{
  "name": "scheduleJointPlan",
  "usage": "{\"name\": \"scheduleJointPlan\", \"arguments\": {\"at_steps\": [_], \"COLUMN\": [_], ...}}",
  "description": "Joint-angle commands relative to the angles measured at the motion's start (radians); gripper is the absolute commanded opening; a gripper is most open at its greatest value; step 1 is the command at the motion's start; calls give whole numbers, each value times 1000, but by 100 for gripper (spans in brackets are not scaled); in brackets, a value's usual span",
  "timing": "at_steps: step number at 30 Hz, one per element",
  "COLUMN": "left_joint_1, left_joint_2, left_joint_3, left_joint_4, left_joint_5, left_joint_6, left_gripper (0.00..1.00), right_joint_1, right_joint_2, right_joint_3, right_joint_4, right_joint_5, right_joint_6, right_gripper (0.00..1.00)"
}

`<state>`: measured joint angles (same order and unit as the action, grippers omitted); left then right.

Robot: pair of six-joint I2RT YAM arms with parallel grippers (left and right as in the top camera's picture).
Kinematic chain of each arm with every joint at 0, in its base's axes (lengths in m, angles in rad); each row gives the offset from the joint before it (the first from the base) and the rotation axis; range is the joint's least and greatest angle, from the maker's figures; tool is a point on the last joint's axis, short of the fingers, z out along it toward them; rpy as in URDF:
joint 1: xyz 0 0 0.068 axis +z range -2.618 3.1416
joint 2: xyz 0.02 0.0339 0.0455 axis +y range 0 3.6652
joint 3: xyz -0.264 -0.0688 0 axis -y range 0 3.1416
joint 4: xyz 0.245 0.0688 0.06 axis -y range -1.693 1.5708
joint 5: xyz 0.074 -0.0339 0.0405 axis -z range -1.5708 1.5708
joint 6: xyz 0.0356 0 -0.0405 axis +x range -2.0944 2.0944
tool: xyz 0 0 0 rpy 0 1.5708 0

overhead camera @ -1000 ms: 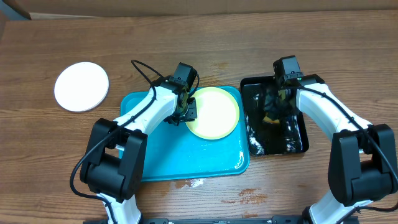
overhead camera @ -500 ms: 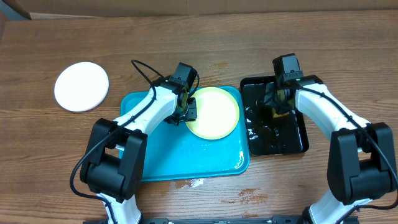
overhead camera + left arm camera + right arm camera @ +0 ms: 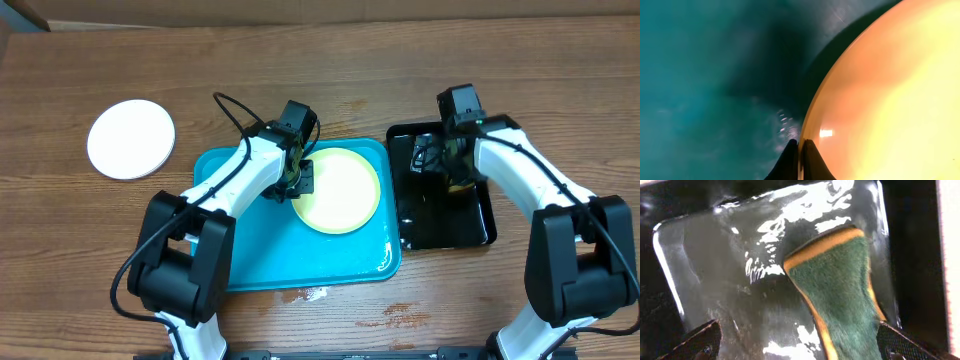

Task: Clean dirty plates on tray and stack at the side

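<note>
Plate [image 3: 340, 190], pale yellow, sits pinched by left end effector [image 3: 800, 146] on tray [image 3: 250, 255].

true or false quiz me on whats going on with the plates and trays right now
1. The left gripper has its jaws shut on the pale yellow plate's rim. True.
2. The white plate sits on the turquoise tray. False: it lies on the table, left of that tray.
3. The right gripper clamps the sponge. False: its jaws stand open, and the sponge lies in the black tray.
4. The pale yellow plate is on the turquoise tray. True.
</note>
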<state>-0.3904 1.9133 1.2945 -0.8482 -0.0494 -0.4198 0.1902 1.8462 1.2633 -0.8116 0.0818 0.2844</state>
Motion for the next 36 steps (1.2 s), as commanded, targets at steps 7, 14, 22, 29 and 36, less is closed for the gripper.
{"name": "scheduleJointPlan", "arguments": {"at_steps": [7, 14, 22, 29, 36], "left_joint_1": [1, -89, -348, -469, -494], "left_joint_2": [-272, -427, -462, -462, -462], "left_joint_3": [45, 45, 44, 43, 43], "left_joint_4": [-43, -32, -3, -5, -5], "left_joint_5": [-318, -561, -969, -1227, -1238], "left_joint_6": [18, 43, 92, 92, 80], "left_gripper": [4, 4, 4, 4, 4], "right_joint_1": [-3, -3, -3, -3, -3], "right_joint_2": [-11, -11, -11, -11, -11], "right_joint_3": [132, 132, 132, 132, 132], "right_joint_4": [-123, -121, -120, -114, -114], "right_joint_5": [4, 3, 4, 3, 4], "right_joint_6": [0, 0, 0, 0, 0], "right_gripper": [100, 100, 100, 100, 100]}}
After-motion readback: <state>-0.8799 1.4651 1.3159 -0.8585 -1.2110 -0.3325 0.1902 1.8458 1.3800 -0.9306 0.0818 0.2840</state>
